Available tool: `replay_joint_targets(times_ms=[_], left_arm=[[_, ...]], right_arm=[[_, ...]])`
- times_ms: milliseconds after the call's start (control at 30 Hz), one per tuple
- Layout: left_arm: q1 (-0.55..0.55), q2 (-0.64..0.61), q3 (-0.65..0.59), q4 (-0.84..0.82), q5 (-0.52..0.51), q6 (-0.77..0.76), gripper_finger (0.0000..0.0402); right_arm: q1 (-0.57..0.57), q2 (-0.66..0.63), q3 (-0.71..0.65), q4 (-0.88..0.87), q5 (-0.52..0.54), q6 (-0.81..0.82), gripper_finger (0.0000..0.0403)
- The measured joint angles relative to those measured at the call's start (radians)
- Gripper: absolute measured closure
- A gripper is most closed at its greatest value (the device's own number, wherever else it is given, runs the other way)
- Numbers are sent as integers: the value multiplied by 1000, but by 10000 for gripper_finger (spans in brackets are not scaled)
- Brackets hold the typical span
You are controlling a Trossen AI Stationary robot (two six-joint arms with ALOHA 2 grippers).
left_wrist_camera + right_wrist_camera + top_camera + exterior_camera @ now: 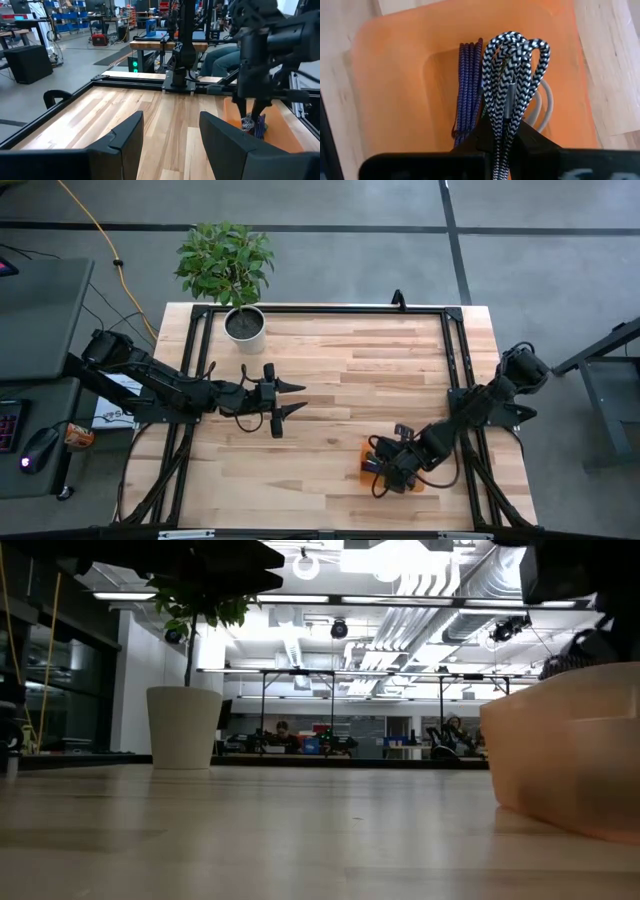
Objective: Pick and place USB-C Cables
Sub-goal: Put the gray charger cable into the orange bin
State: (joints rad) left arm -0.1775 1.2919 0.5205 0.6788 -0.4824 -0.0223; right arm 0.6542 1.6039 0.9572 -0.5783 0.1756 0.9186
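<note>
- Wooden worktop: my left gripper waits over its left half, fingers apart.
- Orange tray, by the near right edge, holds a dark blue cable.
- Right gripper, above the tray, is clamped on a black-and-white braided cable.

This is a robotics lab or workshop set in a large open industrial hall. The pale butcher-block wooden bench is edged by a black metal frame and stands on a grey concrete floor marked with dark lines. Overhead run exposed white pipes and ducts beside bright strip lights. Farther back stand more black-framed workbenches, blue storage bins on shelving and seated people at desks. A leafy green plant in a white pot sits at the bench's corner, and a long yellow cord trails across the floor.
</note>
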Motion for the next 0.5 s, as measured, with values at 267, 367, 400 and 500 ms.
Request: replay_joint_targets(times_ms=[267,367,400,500], left_arm=[[0,0,0,0,0,0,229],[0,0,0,0,0,0,229],[0,0,0,0,0,0,229],[0,0,0,0,0,0,229]], right_arm=[[-27,0,-39,30,-12,8,392],[-33,0,-39,30,-10,0,381],[-34,0,-39,30,-9,0,377],[-34,0,-39,30,-8,-2,364]])
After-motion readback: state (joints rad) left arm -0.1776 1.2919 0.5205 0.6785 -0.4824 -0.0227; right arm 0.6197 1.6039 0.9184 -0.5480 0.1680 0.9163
